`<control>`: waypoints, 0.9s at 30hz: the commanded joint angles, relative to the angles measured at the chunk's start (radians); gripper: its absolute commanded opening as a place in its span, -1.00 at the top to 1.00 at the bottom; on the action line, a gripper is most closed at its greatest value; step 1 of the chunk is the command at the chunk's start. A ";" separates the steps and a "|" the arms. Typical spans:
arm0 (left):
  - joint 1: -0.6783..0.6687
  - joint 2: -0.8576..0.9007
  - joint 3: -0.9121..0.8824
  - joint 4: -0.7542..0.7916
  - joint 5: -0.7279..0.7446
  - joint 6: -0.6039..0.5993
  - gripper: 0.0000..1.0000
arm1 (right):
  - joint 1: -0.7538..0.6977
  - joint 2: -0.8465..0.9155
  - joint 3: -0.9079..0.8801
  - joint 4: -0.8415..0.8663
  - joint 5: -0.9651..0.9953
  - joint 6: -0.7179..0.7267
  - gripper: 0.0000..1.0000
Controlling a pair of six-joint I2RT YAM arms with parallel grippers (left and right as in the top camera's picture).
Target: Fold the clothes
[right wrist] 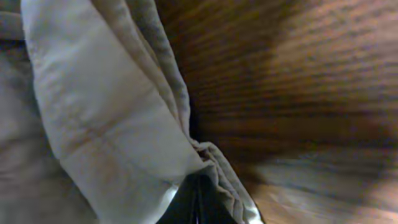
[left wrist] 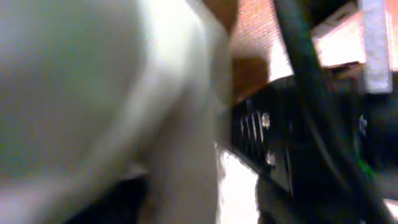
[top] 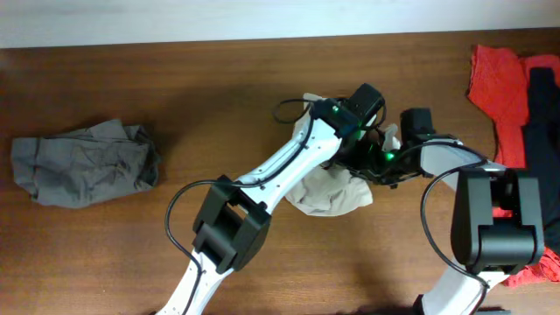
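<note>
Large light-beige cotton shorts (top: 328, 194) lie bunched at centre of brown wooden table (top: 175, 87), both arms over them. Crumpled grey fabric garment (top: 83, 164) sits well apart at the left; red fabric garment (top: 497, 74) & black fabric garment (top: 542, 105) at far right edge. Right gripper (right wrist: 196, 194) is closed, pinching a fold of the shorts; left gripper (top: 354, 144) is right by the beige cloth, fingers open.
</note>
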 commanded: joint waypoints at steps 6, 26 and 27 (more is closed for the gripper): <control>-0.015 0.023 0.388 -0.207 -0.133 0.068 -0.42 | 0.006 0.056 -0.043 -0.045 0.067 -0.013 0.92; 0.141 0.139 0.297 -0.491 0.147 0.116 0.99 | -0.060 0.055 -0.043 -0.083 0.045 -0.039 0.92; 0.120 0.139 0.272 -0.472 0.148 0.116 0.99 | -0.065 0.055 -0.043 -0.086 0.045 -0.039 0.92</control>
